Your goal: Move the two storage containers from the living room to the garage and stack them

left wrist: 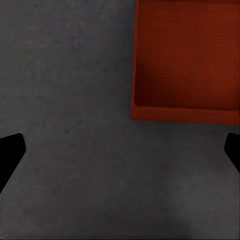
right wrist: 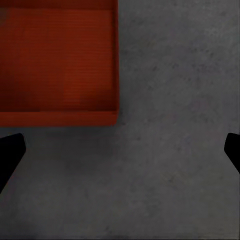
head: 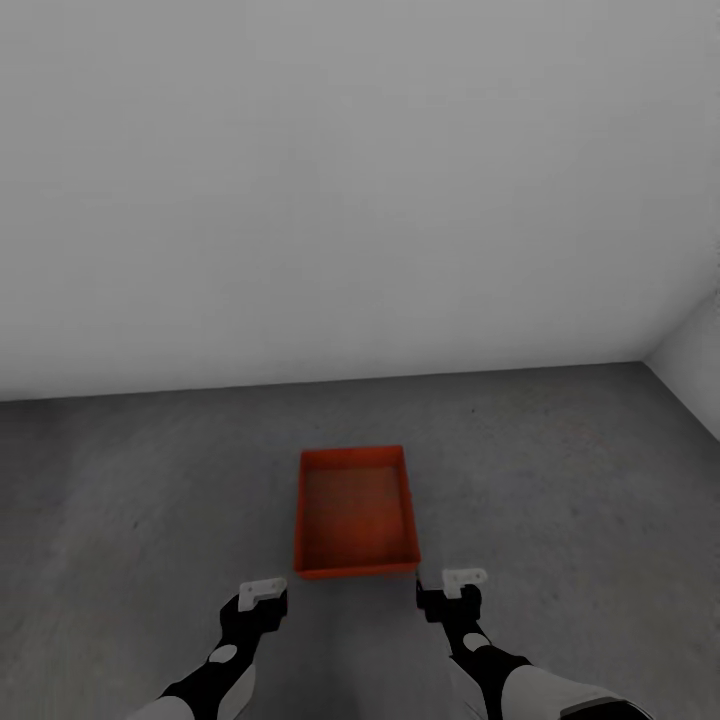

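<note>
An orange-red storage container stands open-topped on the dark grey concrete floor of the garage, straight ahead of me. My left gripper hovers just short of its near left corner, my right gripper just short of its near right corner. The left wrist view shows the container beyond my left gripper, whose black fingertips stand wide apart over bare floor. In the right wrist view the container lies beyond my right gripper, which is open and holds nothing.
A plain white wall rises behind the container. A second white wall meets it at the far right corner. Concrete floor stretches to both sides of the container.
</note>
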Tool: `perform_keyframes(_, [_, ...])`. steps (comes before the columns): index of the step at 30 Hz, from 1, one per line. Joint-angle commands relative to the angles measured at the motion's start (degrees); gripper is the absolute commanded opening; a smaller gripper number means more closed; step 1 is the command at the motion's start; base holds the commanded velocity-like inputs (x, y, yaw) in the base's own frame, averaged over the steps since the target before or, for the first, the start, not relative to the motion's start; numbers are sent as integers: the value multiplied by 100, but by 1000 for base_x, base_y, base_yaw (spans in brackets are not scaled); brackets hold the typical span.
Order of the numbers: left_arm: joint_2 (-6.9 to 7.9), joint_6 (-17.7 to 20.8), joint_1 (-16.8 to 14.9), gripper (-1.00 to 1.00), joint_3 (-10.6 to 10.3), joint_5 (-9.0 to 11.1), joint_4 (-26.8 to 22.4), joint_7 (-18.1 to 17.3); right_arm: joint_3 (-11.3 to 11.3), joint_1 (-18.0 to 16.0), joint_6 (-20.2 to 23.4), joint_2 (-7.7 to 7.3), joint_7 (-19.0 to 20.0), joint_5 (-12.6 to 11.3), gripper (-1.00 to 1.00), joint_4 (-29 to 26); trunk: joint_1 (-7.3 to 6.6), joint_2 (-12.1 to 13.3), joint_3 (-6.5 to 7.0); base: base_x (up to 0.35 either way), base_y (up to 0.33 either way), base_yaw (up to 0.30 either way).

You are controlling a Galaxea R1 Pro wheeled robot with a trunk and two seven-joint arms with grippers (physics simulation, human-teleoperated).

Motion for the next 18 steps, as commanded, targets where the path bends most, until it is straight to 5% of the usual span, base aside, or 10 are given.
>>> perform_keyframes(1, [1, -21, -3, 100, -41, 58, 4, 17, 46, -4, -10, 3, -37, -9, 100, 7, -4, -3, -4, -346, 0, 0])
perform_keyframes(10, [1, -21, -3, 100, -40, 58, 4, 10, 46, -4, -10, 3, -37, -9, 100, 7, -4, -3, -4, -326, 0, 0])
perform_keyframes(18, [38, -43, -3, 100, -40, 63, 7, -50, 46, -4, -10, 3, -37, -16, 100, 7, -4, -3, 24, -102, 0, -5])
